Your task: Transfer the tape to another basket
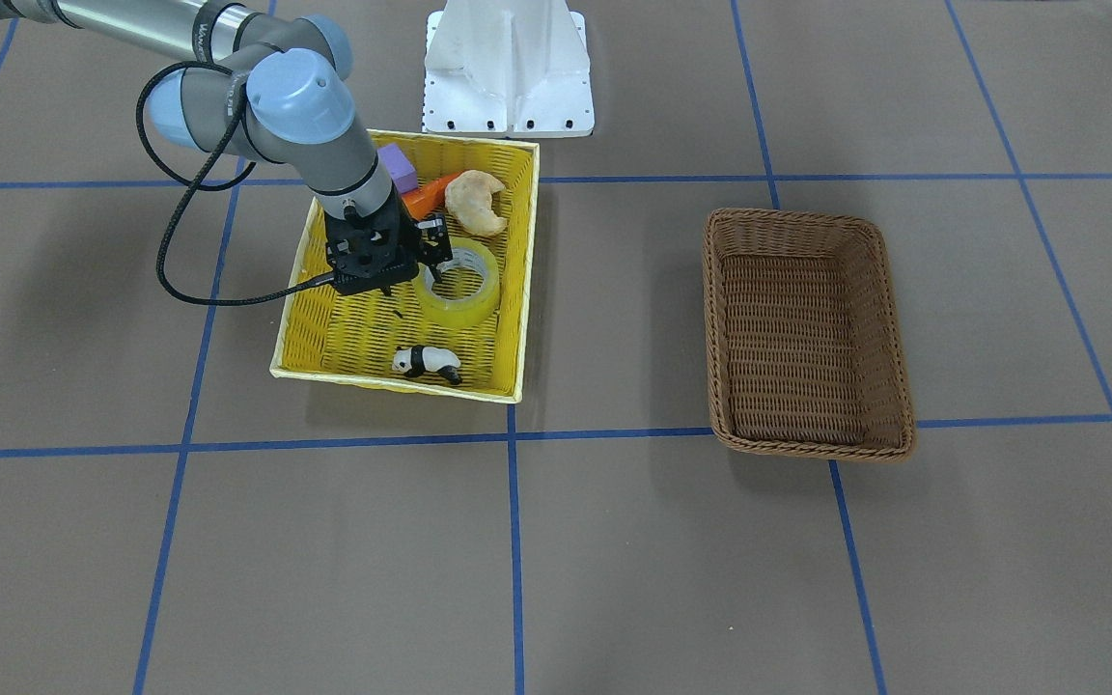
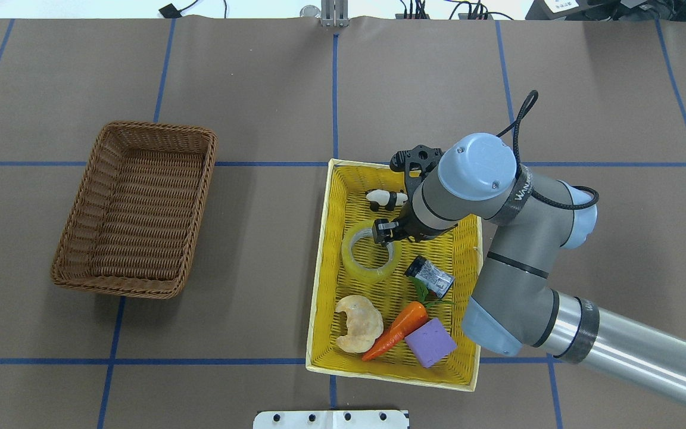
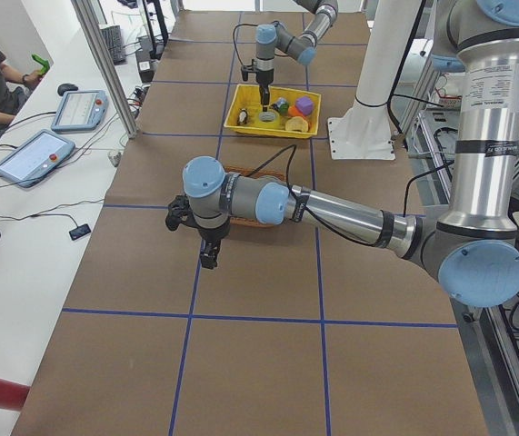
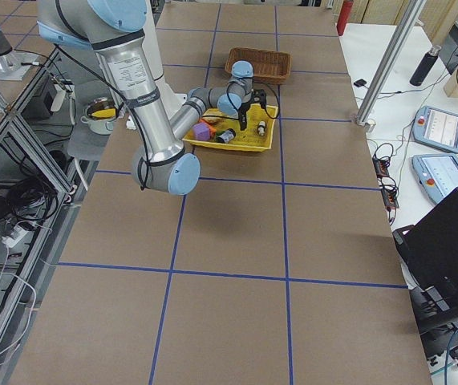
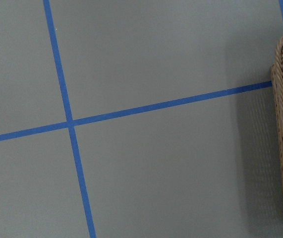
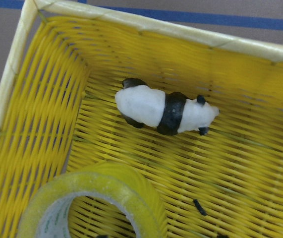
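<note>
Brown counter (image 1: pixel 614 541) marked off by blue grid lines (image 1: pixel 513 541); white arm pedestal (image 1: pixel 508 68) at the robot's edge.

Yellow woven basket (image 2: pixel 319 268) sat on the robot's right half. Inside it, the tape (image 1: pixel 464 307) lay flat on the weave with its hole upward, roughly mid-basket. Panda figurine (image 6: pixel 163 109) stood on its feet at the end far from the robot, apart from the roll. Grey cylinder with black cap (image 2: pixel 432 275) lay just beside the tape on the side nearer the robot's right. Carrot (image 2: pixel 399 328), purple block (image 2: pixel 430 342) and pale croissant-shaped piece (image 2: pixel 358 325) were crowded at the near end.

Right arm (image 2: pixel 510 238) reached in over the yellow basket, its jaws pointed down directly above the tape. They looked parted, one fingertip (image 2: pixel 382 229) showing over the ring; the other was hidden under the wrist. Tape not lifted. Right wrist view caught only the roll's upper edge and the panda.

Dark brown wicker basket (image 2: pixel 134 208) stood on the robot's left half, well apart from the yellow one, nothing in it.

Left arm (image 3: pixel 332 211) stretched high over the counter close to the wicker basket. Its wrist view showed bare counter, two crossing lines and the basket's braided rim at the edge. Could not tell whether the left jaws were open or closed.
</note>
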